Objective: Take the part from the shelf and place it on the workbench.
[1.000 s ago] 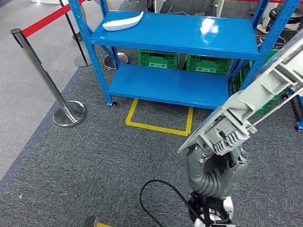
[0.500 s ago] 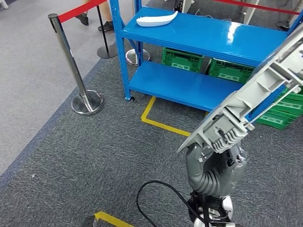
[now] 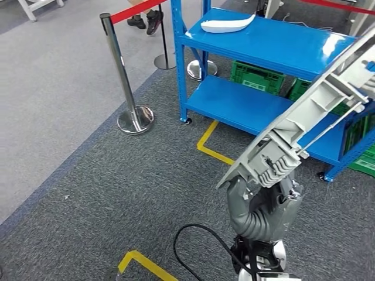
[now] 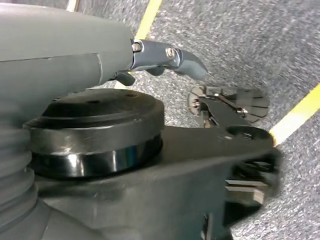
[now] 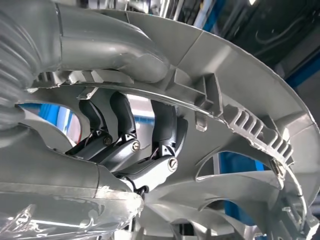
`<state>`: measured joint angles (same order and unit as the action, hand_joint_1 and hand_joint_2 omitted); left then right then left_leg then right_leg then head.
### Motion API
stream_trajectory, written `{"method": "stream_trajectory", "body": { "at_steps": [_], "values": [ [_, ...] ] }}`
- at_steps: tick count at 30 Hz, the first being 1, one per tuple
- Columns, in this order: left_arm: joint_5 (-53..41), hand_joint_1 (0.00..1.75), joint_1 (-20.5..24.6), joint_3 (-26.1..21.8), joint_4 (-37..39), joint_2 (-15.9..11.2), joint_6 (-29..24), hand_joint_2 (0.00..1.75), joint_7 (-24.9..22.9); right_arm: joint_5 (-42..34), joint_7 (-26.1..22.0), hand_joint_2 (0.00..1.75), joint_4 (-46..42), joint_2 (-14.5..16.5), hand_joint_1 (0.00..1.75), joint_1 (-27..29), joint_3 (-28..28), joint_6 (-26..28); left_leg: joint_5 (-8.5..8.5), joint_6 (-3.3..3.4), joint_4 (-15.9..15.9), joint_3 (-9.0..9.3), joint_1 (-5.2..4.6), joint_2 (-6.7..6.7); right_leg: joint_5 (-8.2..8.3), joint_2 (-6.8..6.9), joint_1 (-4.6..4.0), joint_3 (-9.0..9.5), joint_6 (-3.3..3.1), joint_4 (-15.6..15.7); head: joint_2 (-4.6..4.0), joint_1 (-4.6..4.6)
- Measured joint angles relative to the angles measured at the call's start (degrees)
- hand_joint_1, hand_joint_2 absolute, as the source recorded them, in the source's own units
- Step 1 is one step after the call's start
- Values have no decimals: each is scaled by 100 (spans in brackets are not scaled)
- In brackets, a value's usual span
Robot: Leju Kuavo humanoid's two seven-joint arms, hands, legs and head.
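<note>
Right hand [image 3: 261,205] carries the long grey part [image 3: 309,114] above the carpet.

Its fingers [image 5: 120,145] clasp the part's ribbed underside, holding it tilted in front of the blue shelf [image 3: 283,44]. The left hand [image 4: 166,55] hangs over the floor; it holds nothing.

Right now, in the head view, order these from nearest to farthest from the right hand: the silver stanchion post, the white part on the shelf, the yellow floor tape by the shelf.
From the right hand:
1. Yellow floor tape, just ahead.
2. Silver stanchion post, far left.
3. White part, top shelf, farthest back.
</note>
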<state>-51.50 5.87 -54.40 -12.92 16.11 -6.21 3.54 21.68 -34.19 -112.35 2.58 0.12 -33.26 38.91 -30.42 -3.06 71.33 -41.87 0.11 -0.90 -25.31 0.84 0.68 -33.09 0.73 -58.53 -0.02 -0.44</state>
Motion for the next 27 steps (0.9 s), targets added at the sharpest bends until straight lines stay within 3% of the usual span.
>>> {"method": "stream_trajectory", "body": {
  "at_steps": [1, 2, 3, 5, 7, 9, 10, 12, 14, 15, 16, 17, 18, 20, 22, 24, 25, 27],
  "values": [
    [-6, 0, -6, 2, 0, -1, -5, 175, -1, -2, 1, 175, 1, 0, 175, 0, -1, 0, -7, -9, 134, -59, 4, 13, -2, 85, -1, -3, -1, 0, 0, -1],
    [-20, 0, -11, 4, 0, -2, -16, 175, -3, -4, 2, 175, 2, 0, 175, 0, -1, 0, 90, -13, 50, -5, 7, 29, -4, 167, -2, -4, 2, 0, 0, -1],
    [-45, 0, -15, 10, 0, -3, -31, 175, -9, -5, 3, 175, 3, 0, 175, -2, -1, 0, 254, -12, -228, 156, 9, 76, -8, 246, -1, -1, 9, -1, 0, -1],
    [-118, 0, -8, 47, 0, -1, -73, 175, -37, -7, 3, 175, 1, 0, 175, -3, 0, 0, 544, 5, -970, 585, 1, 341, -27, 377, -28, 4, 51, -18, 0, -8],
    [-178, 0, 2, 97, 0, 7, -107, 175, -83, -9, 6, 175, -1, 0, 175, -5, -1, 0, 624, 81, -1362, 789, -17, 510, -42, 482, -67, 6, 116, -30, 1, -7],
    [-199, 0, -10, 116, 0, 8, -131, 175, -133, -12, 14, 175, 1, 0, 175, -9, -4, 0, 630, 187, -1407, 776, -30, 401, -47, 586, -68, 27, 181, -16, 2, 2],
    [-201, 0, -21, 116, 0, 7, -139, 175, -152, -13, 17, 175, 1, 0, 175, -11, -6, 0, 642, 227, -1419, 773, -26, 338, -75, 543, -54, 27, 214, -36, 1, 6],
    [-201, 0, -25, 117, 0, 8, -152, 175, -192, -14, 24, 175, 1, -1, 175, -9, -7, 0, 672, 304, -1440, 778, -6, 198, -291, 269, -22, -101, 264, -357, 1, 29],
    [-202, 0, -15, 118, 0, 10, -168, 175, -237, -14, 25, 175, 1, -2, 175, 1, -9, 0, 680, 346, -1441, 773, -4, 57, -652, 0, -15, -438, 278, -1089, 0, 57],
    [-205, 0, -15, 118, 0, 11, -185, 175, -257, -16, 28, 175, 1, -2, 175, 10, -9, 0, 681, 355, -1440, 770, -7, -20, -778, -44, -17, -613, 280, -1439, 0, 66],
    [-212, 0, -18, 118, 0, 11, -208, 175, -280, -21, 31, 175, 2, -2, 175, 19, -10, 0, 682, 358, -1439, 770, -10, -102, -805, -62, -18, -718, 280, -1629, 0, 68],
    [-219, 0, -23, 117, 0, 11, -235, 175, -298, -25, 34, 175, 2, -2, 175, 30, -10, 0, 684, 357, -1437, 772, -11, -189, -718, -72, -16, -719, 275, -1597, 0, 68],
    [-226, 0, -26, 117, 0, 11, -258, 175, -309, -29, 36, 175, 3, -2, 175, 40, -10, 0, 687, 352, -1435, 778, -8, -281, -541, -94, -10, -613, 267, -1352, 0, 68],
    [-231, 0, -22, 116, 0, 12, -292, 175, -317, -31, 33, 175, 2, -2, 175, 55, -10, 0, 690, 320, -1424, 782, -5, -447, -173, -295, 22, -246, 258, -576, 0, 73],
    [-231, 0, -14, 116, 0, 13, -307, 175, -317, -32, 29, 175, 0, -2, 175, 75, -9, 0, 706, 258, -1408, 748, -1, -575, -61, -497, 45, -25, 244, -123, 0, 78],
    [-228, 0, -25, 116, 0, 13, -311, 175, -318, -35, 27, 175, -2, -2, 175, 91, -8, 0, 740, 179, -1421, 700, 25, -683, -67, -475, 30, -2, 187, -64, 0, 78],
    [-228, 0, -35, 116, 0, 13, -312, 175, -319, -36, 27, 175, -2, -2, 175, 91, -7, 0, 741, 147, -1420, 684, 34, -666, -51, -417, 24, 1, 147, -50, 1, 79],
    [-227, 0, -36, 116, 0, 13, -313, 175, -319, -36, 25, 175, -4, -1, 175, 93, -6, 0, 592, 100, -1203, 565, 18, -404, -25, -281, 24, 20, 69, -10, 1, 48]
  ]
}}
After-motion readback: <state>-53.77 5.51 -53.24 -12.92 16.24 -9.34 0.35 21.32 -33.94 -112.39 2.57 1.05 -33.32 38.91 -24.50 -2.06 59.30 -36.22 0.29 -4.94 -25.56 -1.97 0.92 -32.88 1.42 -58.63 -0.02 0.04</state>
